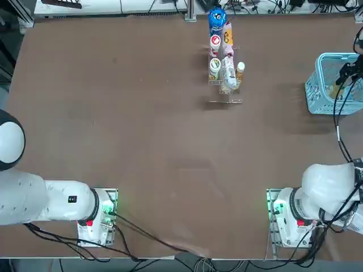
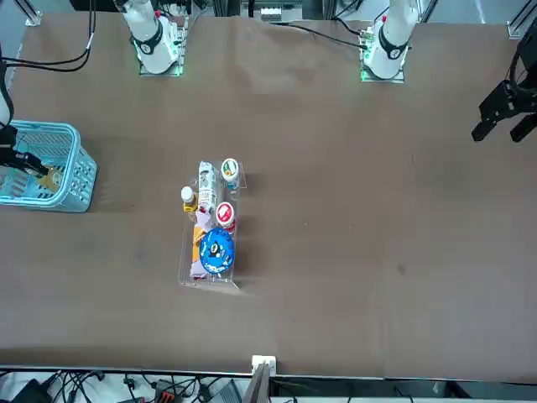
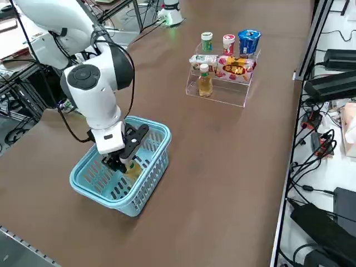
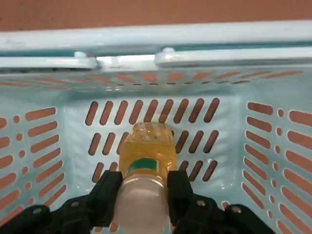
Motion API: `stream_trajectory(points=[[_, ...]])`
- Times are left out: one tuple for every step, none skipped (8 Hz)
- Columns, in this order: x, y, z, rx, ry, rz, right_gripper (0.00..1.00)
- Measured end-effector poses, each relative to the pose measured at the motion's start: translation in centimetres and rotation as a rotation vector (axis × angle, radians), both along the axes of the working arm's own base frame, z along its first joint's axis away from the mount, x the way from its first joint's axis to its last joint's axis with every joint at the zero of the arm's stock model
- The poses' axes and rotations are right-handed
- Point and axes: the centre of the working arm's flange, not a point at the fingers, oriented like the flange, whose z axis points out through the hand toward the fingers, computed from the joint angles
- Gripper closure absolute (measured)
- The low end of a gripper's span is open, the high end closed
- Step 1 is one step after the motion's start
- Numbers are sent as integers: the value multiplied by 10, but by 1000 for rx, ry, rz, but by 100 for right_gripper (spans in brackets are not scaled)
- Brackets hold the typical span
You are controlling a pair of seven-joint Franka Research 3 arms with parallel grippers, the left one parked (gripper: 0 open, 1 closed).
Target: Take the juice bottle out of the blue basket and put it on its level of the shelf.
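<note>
On the brown desk (image 3: pixel 222 183), at the lower left, the jaws (image 4: pixel 145 187) grip the bottle (image 4: pixel 147 146) near its cap; it looks light, smooth and slippery. Its firm neck seems the best hold.

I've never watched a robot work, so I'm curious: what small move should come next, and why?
Probably lift straight up: the right hand is closed on the white-capped bottle of yellow juice, still inside the light-blue latticed plastic basket.
</note>
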Motion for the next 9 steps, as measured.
stream_trajectory(points=[[0, 0, 0, 1, 0, 10, 46], [0, 0, 0, 1, -1, 29, 46], [0, 0, 1, 2, -2, 54, 46], [1, 0, 3, 0, -7, 73, 46], [4, 0, 10, -5, -17, 86, 46], [6, 1, 21, -11, -27, 95, 46], [7, 3, 36, -11, -30, 102, 46], [8, 5, 55, -7, -26, 108, 46], [10, 7, 76, 3, -15, 115, 46]])
